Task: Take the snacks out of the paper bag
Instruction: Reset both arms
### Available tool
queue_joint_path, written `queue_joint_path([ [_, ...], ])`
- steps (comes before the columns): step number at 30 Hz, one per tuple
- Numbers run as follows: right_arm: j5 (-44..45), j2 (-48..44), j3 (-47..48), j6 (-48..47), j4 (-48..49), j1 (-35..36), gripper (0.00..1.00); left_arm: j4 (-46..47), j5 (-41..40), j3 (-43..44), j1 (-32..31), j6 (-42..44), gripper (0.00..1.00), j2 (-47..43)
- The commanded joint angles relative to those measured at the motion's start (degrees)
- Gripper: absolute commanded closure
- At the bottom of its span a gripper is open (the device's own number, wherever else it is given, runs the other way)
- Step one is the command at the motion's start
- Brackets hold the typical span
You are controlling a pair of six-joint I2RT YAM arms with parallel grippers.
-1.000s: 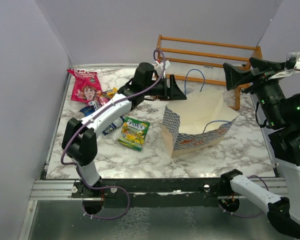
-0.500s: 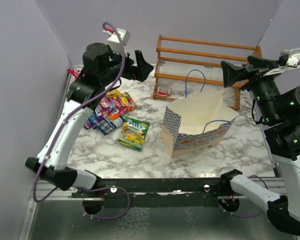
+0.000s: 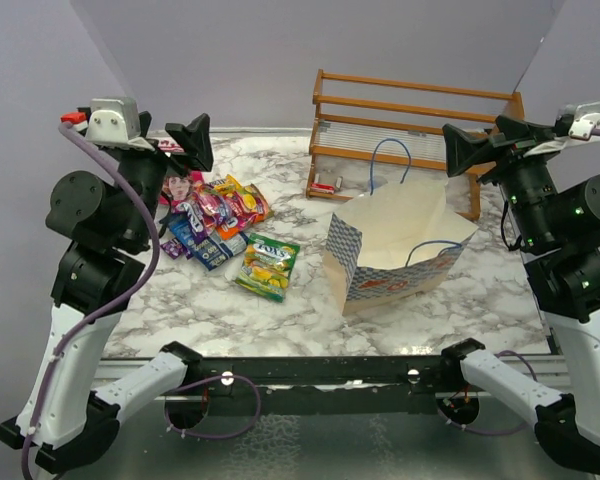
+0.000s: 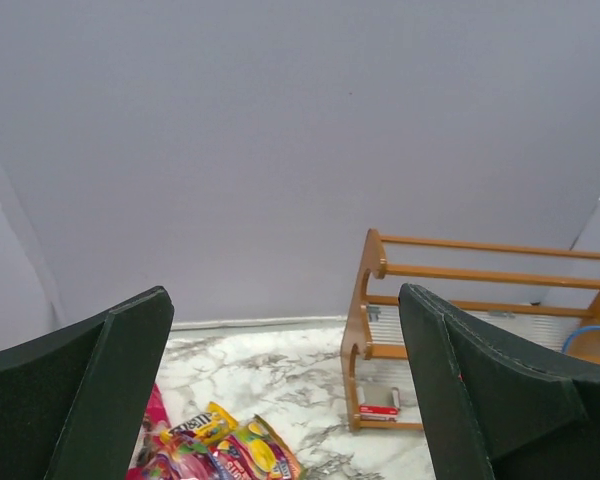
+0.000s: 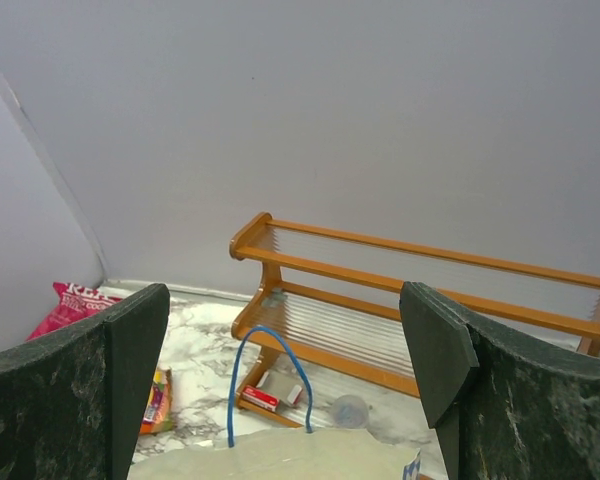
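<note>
The blue-and-white checkered paper bag point(image 3: 395, 250) stands open on the marble table, cream inside, blue cord handles up; no packet shows inside it. Its handle and rim show in the right wrist view point(image 5: 270, 385). The snacks lie in a pile at the left: purple, orange and blue packets point(image 3: 215, 215), a green-yellow packet point(image 3: 268, 266), and the pink-red bag point(image 3: 180, 186) partly hidden behind my left arm. Some show in the left wrist view point(image 4: 220, 450). My left gripper point(image 3: 182, 143) is open and empty, raised high above the pile. My right gripper point(image 3: 475, 148) is open and empty, raised above the bag's far right.
A wooden rack point(image 3: 410, 125) stands at the back behind the bag, with a small red-and-white box point(image 3: 325, 186) under it and a clear cup point(image 5: 350, 410) beside it. Grey walls close in the left, back and right. A metal rail point(image 3: 310, 370) runs along the near edge.
My left arm has pulled back from the bag's mouth, swung left and risen high above the snack pile. More packets now lie in the pile. My right gripper has barely moved.
</note>
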Motion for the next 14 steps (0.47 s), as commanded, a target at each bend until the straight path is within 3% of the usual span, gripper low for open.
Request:
queue_joint_path([
  [1,1.0,-1.2,-0.5,0.4,2.1,0.0,0.01,0.6,-5.4,-1.3,0.0,2.4,0.01,0.1],
  [14,3.4,-0.5,0.7,0.1,1.5,0.0,0.01,-0.3,-5.0,-1.5,0.0,2.0,0.01,0.1],
])
